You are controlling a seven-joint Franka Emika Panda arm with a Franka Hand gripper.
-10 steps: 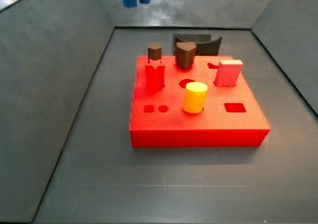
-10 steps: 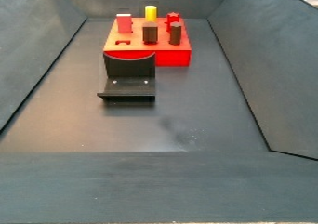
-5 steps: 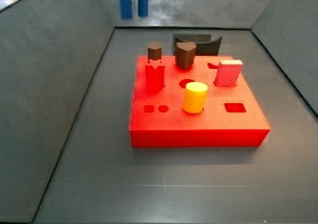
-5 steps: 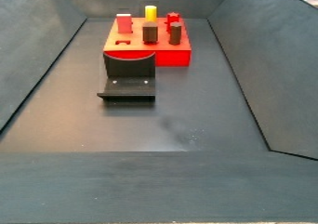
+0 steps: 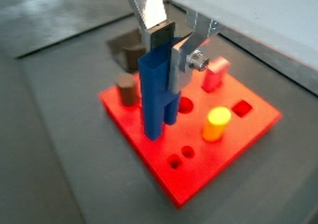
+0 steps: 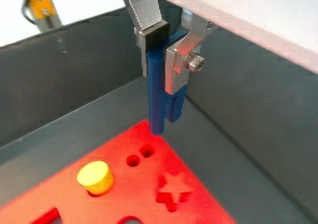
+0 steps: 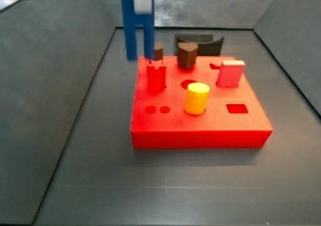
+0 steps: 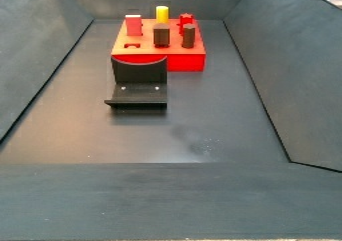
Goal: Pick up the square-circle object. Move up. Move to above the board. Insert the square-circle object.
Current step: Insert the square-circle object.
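Observation:
My gripper is shut on the square-circle object, a slender blue peg hanging upright between the silver fingers; the same gripper and blue peg show in both wrist views. In a side view the blue peg reaches down from the frame's top, its lower end near the far left of the board, still above it. The gripper itself is cut off there. The board is a flat red block with shaped holes.
On the board stand a yellow cylinder, a red peg, a pink block and two dark brown pegs. The dark fixture sits beside the board. Grey walls slope up all around.
The blue peg has come down a long way in the side view, from only its tip showing at the top edge to hanging just over the board's far left.

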